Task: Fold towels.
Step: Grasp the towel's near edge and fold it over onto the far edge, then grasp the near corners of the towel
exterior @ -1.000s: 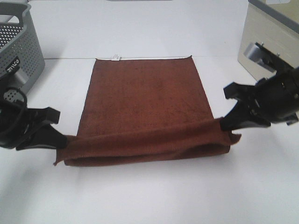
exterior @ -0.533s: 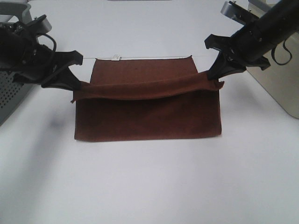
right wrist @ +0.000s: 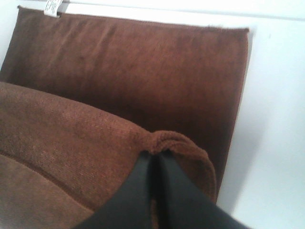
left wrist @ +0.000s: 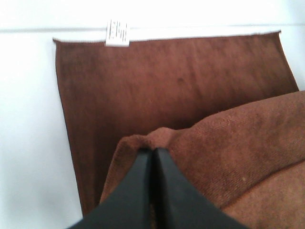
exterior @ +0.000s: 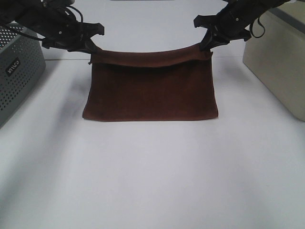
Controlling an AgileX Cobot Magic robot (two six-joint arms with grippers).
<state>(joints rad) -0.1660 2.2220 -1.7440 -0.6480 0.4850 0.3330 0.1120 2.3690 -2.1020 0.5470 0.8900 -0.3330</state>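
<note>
The dark reddish-brown towel [exterior: 150, 93] lies on the white table, folded over on itself with the fold toward the near side. My left gripper [exterior: 93, 50] is shut on the lifted edge's left corner [left wrist: 143, 143]. My right gripper [exterior: 205, 46] is shut on its right corner [right wrist: 167, 140]. The held edge hangs between them just above the towel's far edge, sagging a little in the middle. The lower layer [left wrist: 167, 81] shows under it, with its white tag [left wrist: 117, 33] at the far hem; the tag also shows in the right wrist view [right wrist: 51, 5].
A grey perforated basket [exterior: 16, 67] stands at the left. A beige box [exterior: 281, 57] stands at the right. White table [exterior: 152, 181] lies bare in front of the towel.
Both grippers have carried the towel's near edge up and away toward the far edge, doubling the towel over. The fold now lies at the near side.
</note>
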